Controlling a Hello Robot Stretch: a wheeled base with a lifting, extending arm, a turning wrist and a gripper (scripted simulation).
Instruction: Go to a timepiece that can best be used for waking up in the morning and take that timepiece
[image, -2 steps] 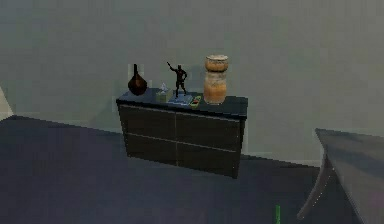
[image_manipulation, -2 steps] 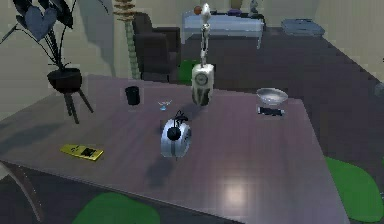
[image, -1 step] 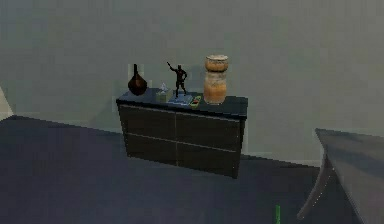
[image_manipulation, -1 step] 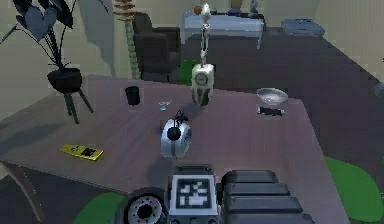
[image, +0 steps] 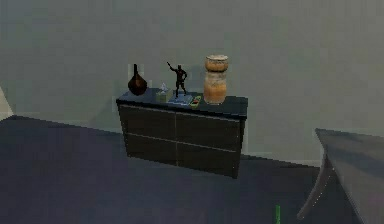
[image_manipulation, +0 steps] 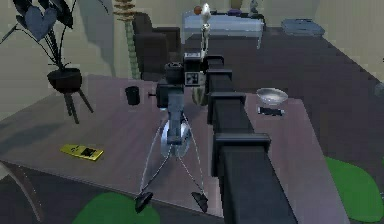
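Observation:
A dark low cabinet stands against the grey wall in the forward view. On its top are a dark vase, a small black figure statue, a tall orange and beige jar and a few small things too small to name. In the arm side view my arm reaches over a brown table. The gripper hangs left of the white squares, thin fingers spread toward the table's near edge. A grey lump sits at its body, so I cannot tell whether it holds anything.
On the table are a small dark cup, a flat yellow thing, a metal bowl and a potted plant. A dark armchair and a low table stand beyond. A grey table edge shows at the forward view's right.

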